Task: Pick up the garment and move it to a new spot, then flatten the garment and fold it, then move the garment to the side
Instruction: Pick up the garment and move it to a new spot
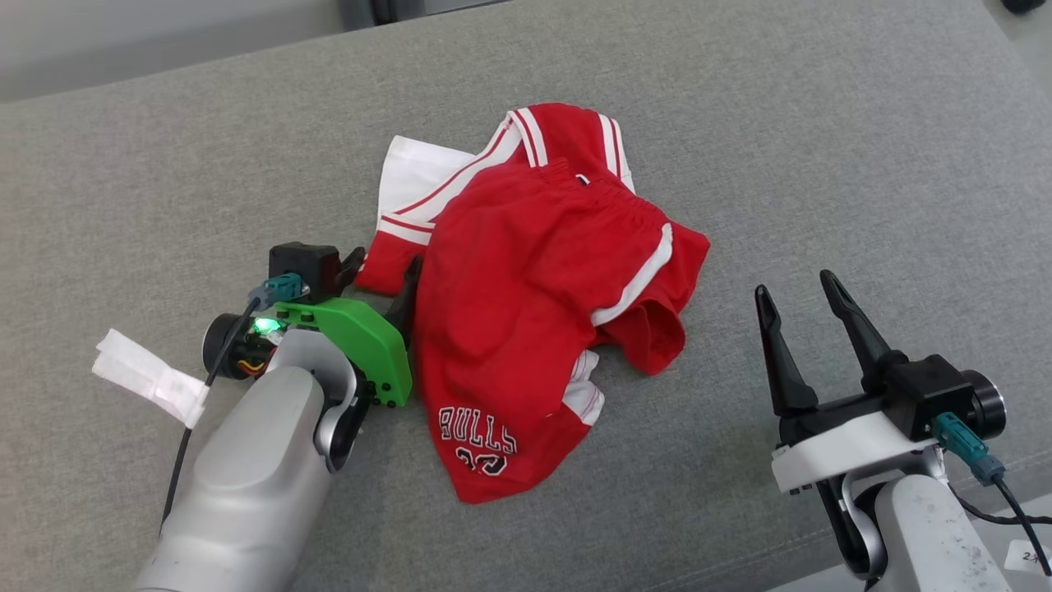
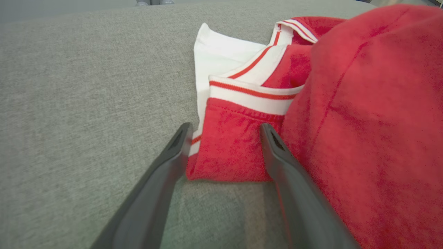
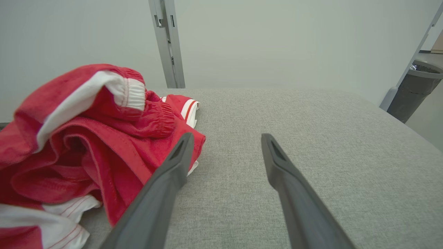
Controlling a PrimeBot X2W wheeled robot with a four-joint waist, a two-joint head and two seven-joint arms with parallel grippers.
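**Garment (image 1: 526, 271) crumpled on the grey worktop (image 1: 822, 123), left tool (image 1: 386, 267) at its edge**

The garment is a pair of red sports shorts on top of a red jersey with white bands and thin red stripes along its edges. The shorts have a gathered elastic waist, and a white panel shows at the far side. Both lie in a loose heap near the middle of the worktop, with several folds on top of each other. On the near leg, white letters read "BULLS". The number below them is partly creased, and I cannot read it with certainty.

The left tool is released. Its two fingers (image 2: 176, 148) stand apart on each side of a small red fold with a white band. The right tool (image 1: 793, 289) is also released and hovers beside the garment, apart from it.
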